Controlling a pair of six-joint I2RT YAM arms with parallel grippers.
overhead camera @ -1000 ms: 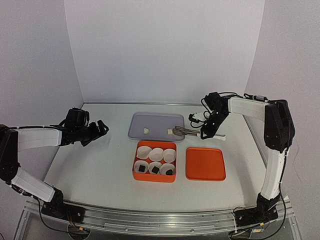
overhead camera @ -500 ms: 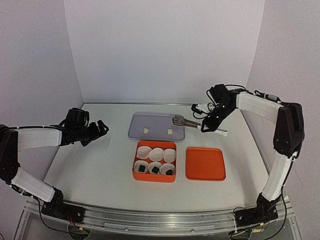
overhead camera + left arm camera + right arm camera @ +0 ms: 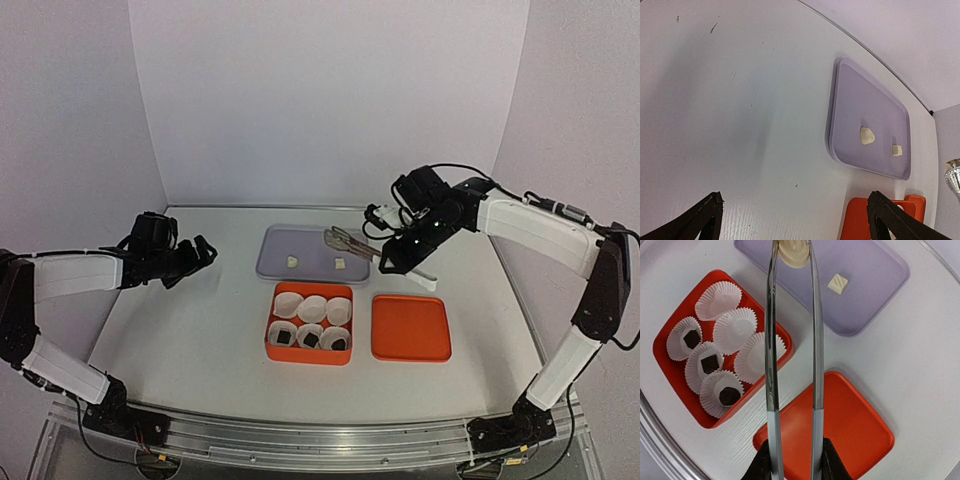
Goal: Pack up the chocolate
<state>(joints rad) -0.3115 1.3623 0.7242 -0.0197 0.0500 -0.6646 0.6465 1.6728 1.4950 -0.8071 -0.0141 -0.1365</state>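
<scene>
Chocolate [image 3: 866, 135] lies inside the tray [image 3: 865, 100], clear of its rim; right hand [image 3: 795, 465] grips tongs [image 3: 772, 365] above, left hand [image 3: 795, 200] gapes wide.

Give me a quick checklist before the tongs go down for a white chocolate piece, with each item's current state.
1. Grip: right end effector shut on the tongs: ok.
2. Tong tips closed, carrying a pale piece: not ok.
3. Targets: pale lump and pale cube lie loose on the purple tray: ok.
4. Room: three empty paper cups in the orange box: ok.
5. Clearance: left end effector open, well left of the tray: ok.
6. Tip height above the lump: cannot tell.
</scene>
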